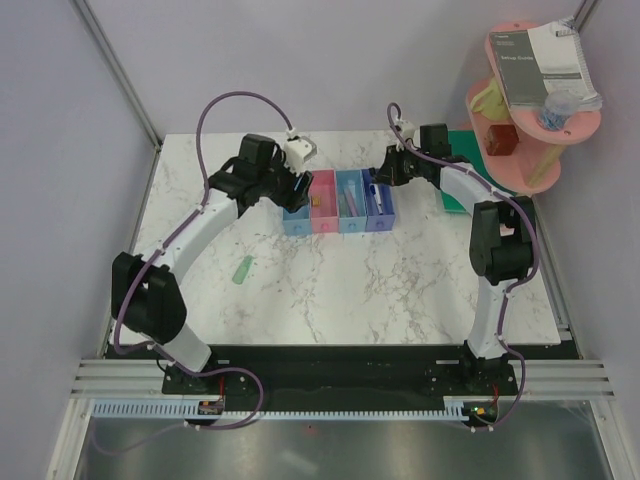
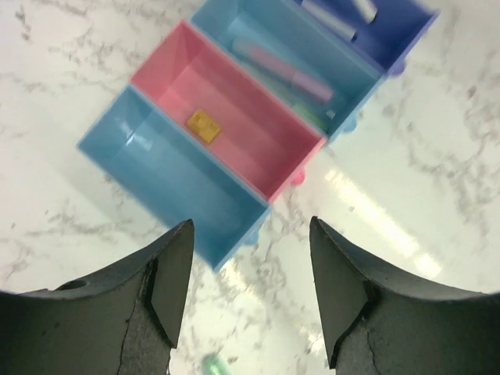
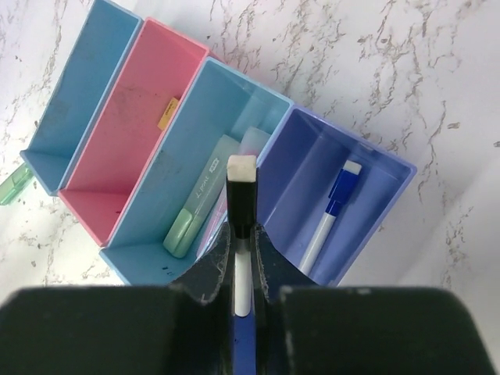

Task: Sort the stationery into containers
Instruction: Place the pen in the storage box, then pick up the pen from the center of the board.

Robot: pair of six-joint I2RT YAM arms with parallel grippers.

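Right wrist view: the right gripper pinches a black pen with a white tip and holds it above the row of four joined bins. The tip lines up with the wall between the second light blue bin and the dark blue bin; which of the two it hangs over cannot be told from this angle.

A blue-capped pen lies in the dark blue bin. A green stick and a pink stick lie side by side in the second light blue bin. The tan block sits on the floor of the pink bin, near one long wall. The end light blue bin closes the row on the left arm's side.

The left gripper hovers with its jaws spread and nothing between them, above the counter just off a corner of the end light blue bin. A loose green stick lies on the marble counter, well apart from the bins and nearer the arms' bases, beside the left arm.

From above, the bins stand mid-counter between the two grippers. A pink shelf stands at the far right corner with a booklet on its top tier. A green mat lies partly under the right arm.
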